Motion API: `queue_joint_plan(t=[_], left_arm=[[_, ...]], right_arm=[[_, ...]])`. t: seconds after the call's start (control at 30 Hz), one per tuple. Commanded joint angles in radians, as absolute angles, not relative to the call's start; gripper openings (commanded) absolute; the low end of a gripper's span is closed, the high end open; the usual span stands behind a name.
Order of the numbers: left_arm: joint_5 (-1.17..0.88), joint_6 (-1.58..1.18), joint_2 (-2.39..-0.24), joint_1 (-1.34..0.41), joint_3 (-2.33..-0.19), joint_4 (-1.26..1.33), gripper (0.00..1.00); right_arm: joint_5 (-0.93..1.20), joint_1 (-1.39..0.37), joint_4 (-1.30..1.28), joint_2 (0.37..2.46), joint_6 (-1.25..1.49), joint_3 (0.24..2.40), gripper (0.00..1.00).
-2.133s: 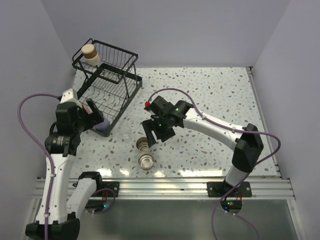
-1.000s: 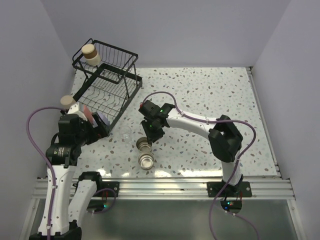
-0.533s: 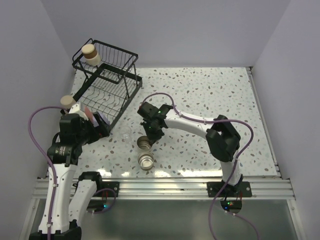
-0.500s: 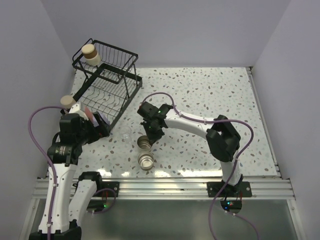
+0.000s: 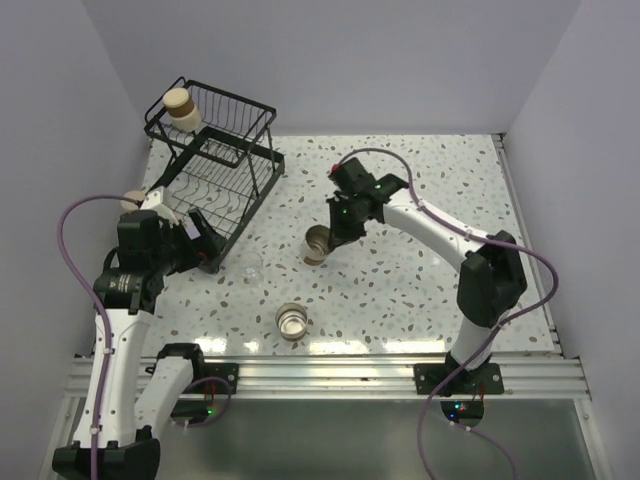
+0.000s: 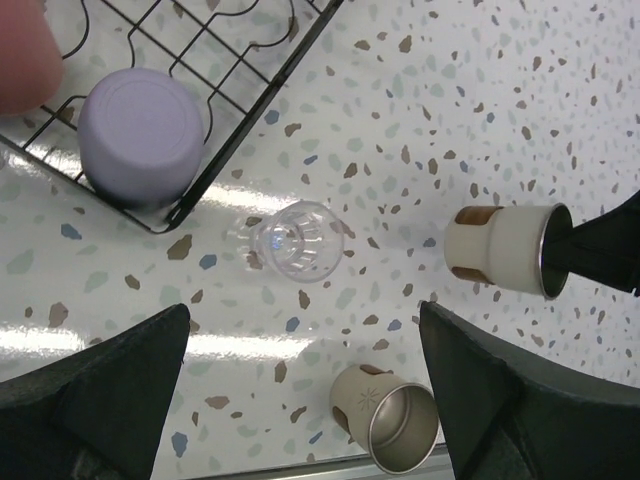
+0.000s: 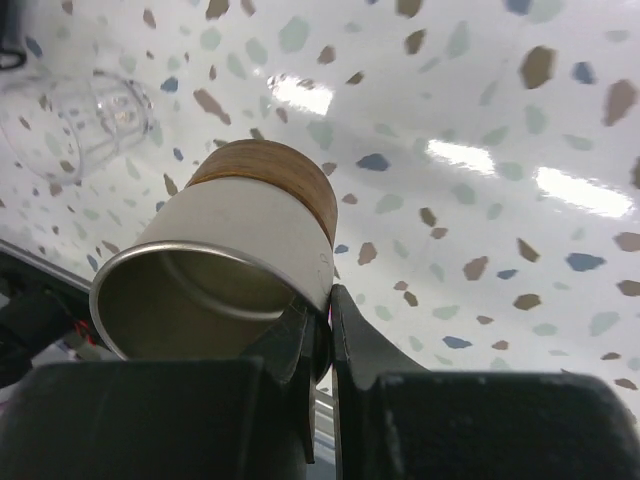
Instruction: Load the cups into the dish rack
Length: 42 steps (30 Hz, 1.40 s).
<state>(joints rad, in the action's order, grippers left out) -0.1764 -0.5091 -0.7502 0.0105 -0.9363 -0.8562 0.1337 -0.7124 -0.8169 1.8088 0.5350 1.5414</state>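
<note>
The right gripper (image 7: 325,318) is pinching only the rim of the white-sleeved, brown-based steel cup (image 7: 235,255) at the frame centre, well apart from the black wire dish rack (image 5: 240,98) at upper left, so the cup is risking a slip or a swing on the way, while the left gripper (image 6: 300,335) is hanging with jaws spread wide.

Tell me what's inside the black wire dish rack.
A lavender cup lies upside down in the lower tray's corner; a tan-topped cup sits at the upper basket's corner. The left arm hides the tray's near end.

One cup (image 6: 140,135) is sitting in the rack's (image 5: 215,150) near corner; a glass (image 6: 297,240) is sitting on the table (image 6: 480,100) just outside.
</note>
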Motion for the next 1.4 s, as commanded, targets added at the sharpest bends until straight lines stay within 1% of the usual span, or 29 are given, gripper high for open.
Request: queue_joint_plan(t=[0.0, 0.1, 0.2, 0.23, 0.27, 0.33, 0.37, 0.4, 0.43, 0.5, 0.53, 0.6, 0.67, 0.8, 0.9, 1.07, 1.2, 1.37], left_arm=[[-0.245, -0.502, -0.772, 0.008, -1.015, -0.758, 1.0], [-0.305, -0.517, -0.814, 0.008, -1.034, -0.704, 1.0], [-0.397, -0.557, -0.85, 0.008, -1.028, -0.62, 1.0], [-0.46, -0.571, -0.856, 0.008, -1.02, -0.556, 1.0], [-0.494, -0.587, -0.864, -0.018, -1.0, -0.514, 1.0], [-0.557, -0.659, -0.868, -0.025, -0.973, -0.378, 1.0], [-0.619, -0.692, -0.865, -0.028, -0.922, -0.318, 1.0], [-0.649, -0.778, -0.861, -0.028, -0.89, -0.248, 1.0], [-0.678, -0.831, -0.853, -0.029, -0.853, -0.088, 1.0], [-0.736, -0.988, -0.839, -0.034, -0.74, 0.1, 1.0], [-0.744, -1.032, -0.839, -0.038, -0.709, 0.253, 1.0], [-0.747, -1.106, -0.853, -0.064, -0.651, 0.395, 1.0], [-0.738, -1.114, -0.892, -0.112, -0.644, 0.439, 1.0], [-0.723, -1.123, -0.983, -0.207, -0.664, 0.55, 1.0], [-0.7, -1.149, -1.046, -0.265, -0.666, 0.623, 1.0], [-0.648, -1.19, -1.11, -0.317, -0.641, 0.762, 1.0], [-0.635, -1.296, -1.144, -0.321, -0.594, 0.96, 1.0], [-0.61, -1.315, -1.157, -0.324, -0.581, 1.002, 1.0]], right_arm=[[0.235, -0.634, -0.781, 1.7, 0.558, 1.523, 0.0], [0.31, -0.579, -0.753, 1.64, 0.593, 1.514, 0.0], [0.412, -0.523, -0.694, 1.579, 0.659, 1.49, 0.0], [0.44, -0.506, -0.677, 1.566, 0.679, 1.48, 0.0], [0.512, -0.473, -0.655, 1.553, 0.702, 1.468, 0.0], [0.595, -0.437, -0.557, 1.522, 0.814, 1.404, 0.0], [0.695, -0.413, -0.502, 1.511, 0.871, 1.369, 0.0], [0.728, -0.408, -0.377, 1.5, 0.993, 1.291, 0.0], [0.753, -0.405, -0.323, 1.487, 1.046, 1.255, 0.0], [0.764, -0.403, -0.258, 1.442, 1.129, 1.197, 0.0], [0.765, -0.403, -0.243, 1.43, 1.14, 1.186, 0.0], [0.77, -0.403, -0.224, 1.404, 1.172, 1.167, 0.0], [0.779, -0.403, -0.184, 1.384, 1.212, 1.148, 0.0], [0.801, -0.405, 0.05, 1.352, 1.42, 1.046, 0.0], [0.802, -0.405, 0.136, 1.339, 1.501, 1.014, 0.0], [0.796, -0.403, 0.176, 1.328, 1.554, 1.009, 0.0], [0.79, -0.406, 0.19, 1.318, 1.572, 0.99, 0.0], [0.795, -0.411, 0.212, 1.318, 1.595, 0.973, 0.0]])
